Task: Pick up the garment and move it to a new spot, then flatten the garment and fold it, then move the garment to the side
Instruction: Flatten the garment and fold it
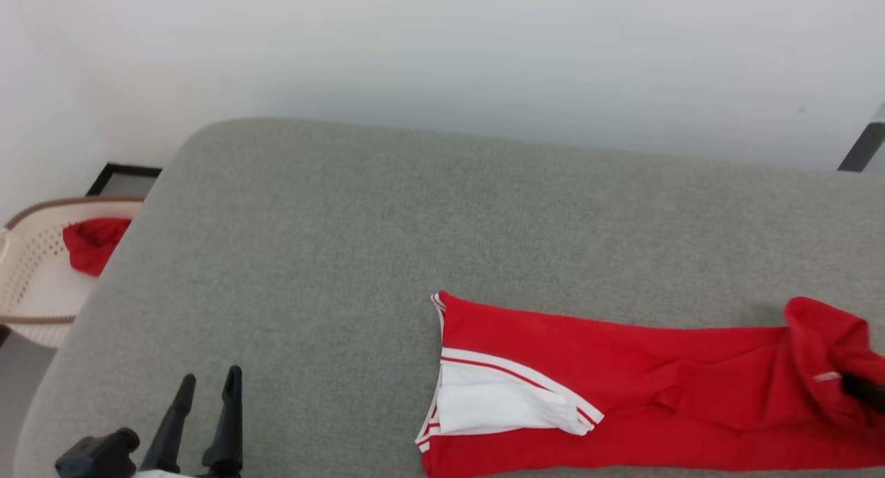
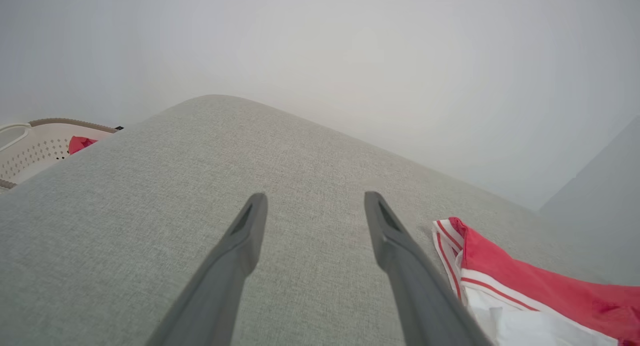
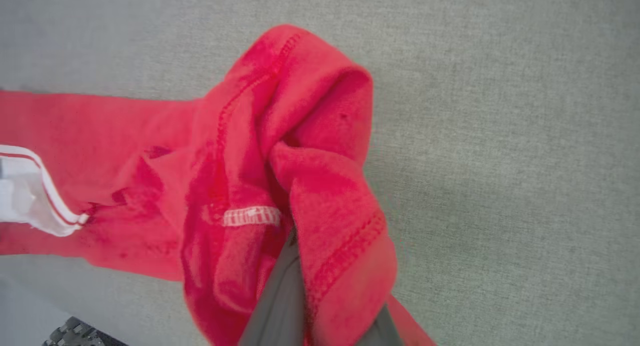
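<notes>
Two spread fingers of my left gripper [image 1: 211,374] hover over the grey cushion [image 1: 346,222] at near left; my right gripper [image 3: 292,266] pinches the bunched right end of the garment [image 1: 608,367], the rest lying flat; far left, a basket [image 1: 28,256] holds red cloth [image 1: 93,243]

red-and-white garment [image 1: 622,388], stretched flat, one end bunched

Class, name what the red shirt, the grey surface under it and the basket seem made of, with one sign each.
The shirt: soft matt knit cloth; it bunches and shows stitched seams. The grey surface: matt woven fabric, likely padded; fine weave, rounded edge. The basket: probably smooth plastic; rows of punched holes.
</notes>
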Available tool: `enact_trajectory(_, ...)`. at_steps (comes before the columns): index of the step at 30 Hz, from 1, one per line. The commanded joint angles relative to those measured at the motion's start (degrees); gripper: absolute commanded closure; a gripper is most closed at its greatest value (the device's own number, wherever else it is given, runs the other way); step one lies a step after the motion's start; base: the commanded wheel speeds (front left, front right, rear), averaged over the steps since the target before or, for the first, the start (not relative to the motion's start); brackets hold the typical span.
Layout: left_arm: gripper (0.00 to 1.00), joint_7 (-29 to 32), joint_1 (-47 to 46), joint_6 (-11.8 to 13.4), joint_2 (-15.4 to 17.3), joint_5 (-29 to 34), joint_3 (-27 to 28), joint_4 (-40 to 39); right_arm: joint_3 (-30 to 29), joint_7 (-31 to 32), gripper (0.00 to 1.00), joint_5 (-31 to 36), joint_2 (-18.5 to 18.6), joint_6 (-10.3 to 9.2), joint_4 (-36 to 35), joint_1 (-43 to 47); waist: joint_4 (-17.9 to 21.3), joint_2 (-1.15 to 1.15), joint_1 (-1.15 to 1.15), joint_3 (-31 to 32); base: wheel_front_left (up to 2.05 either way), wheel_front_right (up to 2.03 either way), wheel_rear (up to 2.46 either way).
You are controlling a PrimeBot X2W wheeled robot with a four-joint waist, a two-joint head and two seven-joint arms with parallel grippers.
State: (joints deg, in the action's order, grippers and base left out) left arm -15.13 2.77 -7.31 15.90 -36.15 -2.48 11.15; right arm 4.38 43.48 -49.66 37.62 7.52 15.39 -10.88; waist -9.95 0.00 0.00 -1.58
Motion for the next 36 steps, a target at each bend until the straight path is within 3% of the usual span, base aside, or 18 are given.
enact_trajectory(1, 0.00, 0.04, 0.66, -0.16, -0.03, -0.21, 0.03, 0.02, -0.05, 0.49, 1.00, -0.82, -0.23, -0.07, -1.38, 0.86, 0.62, 0.00, 0.00, 1.22, 0.00, 0.00, 0.00)
enact_trajectory(8, 0.00, 0.04, 1.09, -0.21, -0.26, -0.80, -0.45, 0.33, 1.71, 2.53, 1.00, -2.43, -3.16, -0.07, -10.22, 1.84, 0.27, 0.00, 0.00, 2.23, 0.00, 0.00, 0.00)
enact_trajectory(17, 0.00, 0.04, -0.27, -0.25, -0.50, -1.11, -1.52, 0.99, 8.79, 2.87, 1.00, -0.55, -11.11, -0.06, -16.09, -1.77, -2.81, 0.00, 0.00, 2.04, 0.00, 0.00, 0.00)
enact_trajectory(27, 0.00, 0.04, -1.91, -0.22, -1.13, -1.32, -3.30, 1.70, 18.30, -0.48, 1.00, 1.46, -17.96, -0.06, -12.10, -7.48, -7.14, 0.00, 0.00, 0.98, 0.00, 0.00, 0.00)
enact_trajectory(36, 0.00, 0.04, -2.91, -0.23, -2.05, -1.34, -4.03, 1.87, 23.93, -4.03, 1.00, 2.99, -19.99, -0.06, -6.18, -11.64, -9.18, 0.00, 0.00, -0.59, 0.00, 0.00, 0.00)
